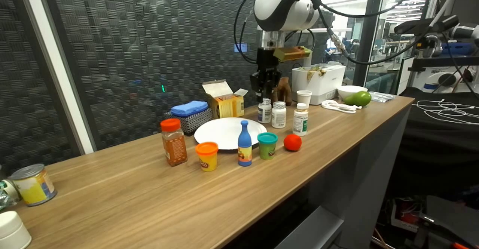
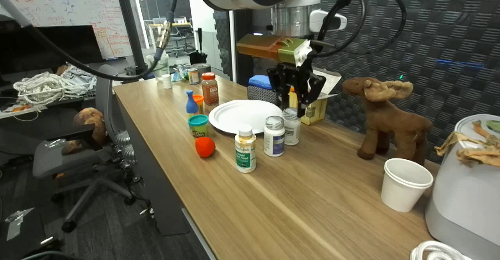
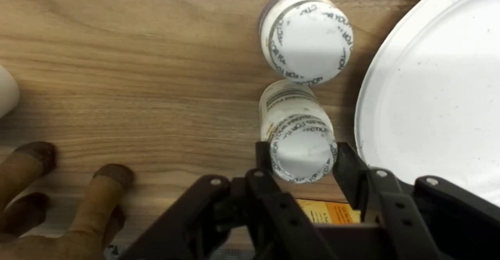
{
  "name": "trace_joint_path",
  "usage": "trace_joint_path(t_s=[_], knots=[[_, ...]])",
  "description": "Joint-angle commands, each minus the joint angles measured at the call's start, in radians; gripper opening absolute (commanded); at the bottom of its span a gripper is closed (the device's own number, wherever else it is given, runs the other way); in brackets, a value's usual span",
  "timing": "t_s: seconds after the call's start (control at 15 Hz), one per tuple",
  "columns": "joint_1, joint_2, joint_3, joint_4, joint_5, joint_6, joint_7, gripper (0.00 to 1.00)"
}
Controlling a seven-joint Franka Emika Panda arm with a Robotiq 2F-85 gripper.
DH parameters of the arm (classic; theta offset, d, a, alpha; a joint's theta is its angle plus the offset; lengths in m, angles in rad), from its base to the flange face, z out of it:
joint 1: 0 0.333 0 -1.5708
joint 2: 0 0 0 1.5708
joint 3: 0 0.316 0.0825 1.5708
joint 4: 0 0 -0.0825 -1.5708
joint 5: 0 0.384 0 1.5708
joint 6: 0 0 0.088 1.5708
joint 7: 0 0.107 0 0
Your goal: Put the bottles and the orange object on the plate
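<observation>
The black two-fingered gripper (image 3: pixel 304 150) points down just beside the round white plate (image 3: pixel 437 96) and holds a white plastic bottle with a silver sealed top (image 3: pixel 291 104); in the wrist view its fingers (image 3: pixel 345 160) stand narrow, meeting that top on both sides. This bottle is upright, outside the plate's rim. A second silver-topped white bottle with a purple-marked label (image 2: pixel 274 137) stands close to it, also near the plate; whether the two touch cannot be told. Farther from the plate stands a white bottle with a plain white cap and a green-and-white label (image 2: pixel 245 152). The orange-red ball-shaped object (image 1: pixel 292 142) sits apart from the plate on the brown wood-grain tabletop (image 1: pixel 131 193). Near the plate's edge stand a blue long-necked bottle with a yellow label (image 1: pixel 245 148), a green tub with a teal lid (image 1: pixel 267 150) and a yellow tub with an orange lid (image 1: pixel 208 160).
</observation>
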Motion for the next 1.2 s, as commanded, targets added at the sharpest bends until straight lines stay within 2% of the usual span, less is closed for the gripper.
trace_joint_path(t_s=[0.0, 0.2, 0.47, 0.73, 1.13], knots=[[-0.008, 0.024, 0.011, 0.056, 0.021, -0.071, -0.017, 0.19], [0.005, 0.034, 0.004, 0.105, -0.004, -0.102, 0.001, 0.19], [0.032, 0.066, 0.014, 0.233, -0.026, -0.173, 0.0, 0.19], [0.062, 0.122, 0.059, 0.346, 0.001, -0.247, -0.021, 0.19], [0.102, 0.209, 0.116, 0.428, 0.019, -0.333, -0.045, 0.19]])
